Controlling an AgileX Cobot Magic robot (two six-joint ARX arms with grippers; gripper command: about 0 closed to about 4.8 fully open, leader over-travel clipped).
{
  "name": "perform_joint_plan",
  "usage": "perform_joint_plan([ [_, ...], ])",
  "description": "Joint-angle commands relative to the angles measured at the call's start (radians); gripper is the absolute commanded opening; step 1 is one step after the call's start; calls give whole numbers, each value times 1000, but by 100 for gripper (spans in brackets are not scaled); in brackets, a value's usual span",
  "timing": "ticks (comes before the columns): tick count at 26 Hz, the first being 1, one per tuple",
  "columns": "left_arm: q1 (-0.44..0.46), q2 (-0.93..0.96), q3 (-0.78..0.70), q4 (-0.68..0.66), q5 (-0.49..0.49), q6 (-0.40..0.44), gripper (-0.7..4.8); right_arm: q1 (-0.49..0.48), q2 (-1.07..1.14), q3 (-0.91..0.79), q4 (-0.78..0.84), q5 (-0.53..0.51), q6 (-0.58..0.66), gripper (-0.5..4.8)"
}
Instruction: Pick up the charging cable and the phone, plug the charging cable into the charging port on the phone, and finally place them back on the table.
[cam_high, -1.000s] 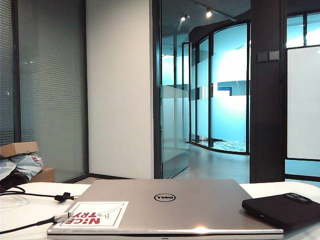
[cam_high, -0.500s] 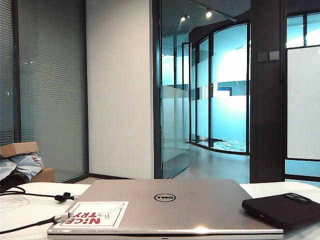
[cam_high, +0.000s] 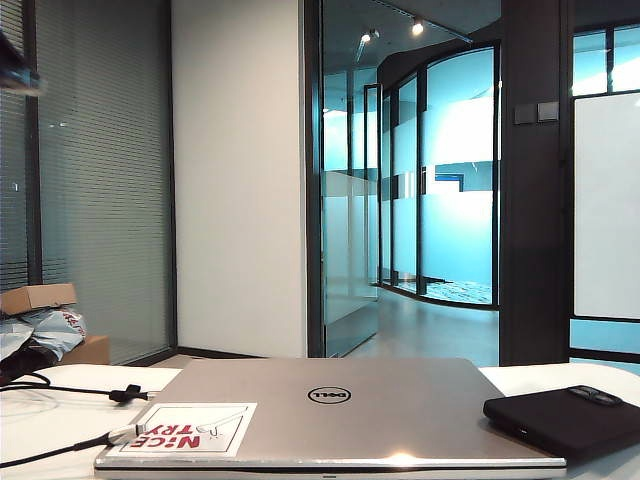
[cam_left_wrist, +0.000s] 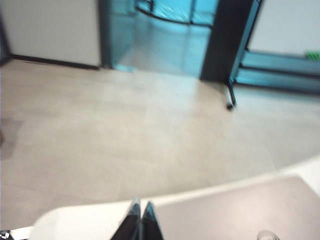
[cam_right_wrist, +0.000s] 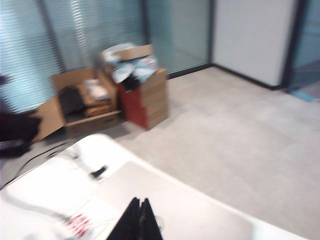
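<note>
While both grippers, left gripper (cam_left_wrist: 140, 220) and right gripper (cam_right_wrist: 138, 220), hover with jaws together, they'd better open before reaching charging cable (cam_high: 62, 392) and phone (cam_high: 562, 419).

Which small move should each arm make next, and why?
Probably open both shut end effectors, left and right, while lowering them: the charging cable and the phone lie untouched on the table.

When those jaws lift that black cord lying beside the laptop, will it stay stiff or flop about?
Probably flop: the charging cable is thin and already curves loosely across the table. Its plug tip, resting at the laptop edge, would likely dangle. It looks light.
</note>
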Motion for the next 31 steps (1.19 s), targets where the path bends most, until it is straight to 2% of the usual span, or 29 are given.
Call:
perform_joint_plan([
  [1,-62,48,4,-6,2,66,-6,70,-2,5,-19,6,-3,-6],
  [6,-139,117,4,-60,2,180,-6,157,-2,5,-55,6,-19,-6],
  [11,-151,182,3,-135,2,285,6,214,-2,5,-91,5,-79,-6],
  [13,-150,197,3,-151,2,323,73,215,-2,5,-97,5,-79,-6],
  [15,-150,218,2,-159,2,353,195,219,-2,5,-100,5,-79,-6],
  [18,-151,258,2,-199,2,468,475,219,-2,5,-116,5,-79,-6],
  [19,-151,265,0,-207,2,490,479,219,-2,5,-117,5,-79,-6],
  [21,-151,294,-15,-217,2,610,479,219,-2,5,-116,5,-79,-6],
  [23,-151,306,-28,-215,2,677,479,219,-2,5,-117,5,-79,-6],
  [28,-150,321,-54,-214,3,789,479,219,-2,4,-117,5,-78,-6],
  [31,-150,327,-67,-208,2,812,479,219,-2,4,-117,5,-78,-6],
])
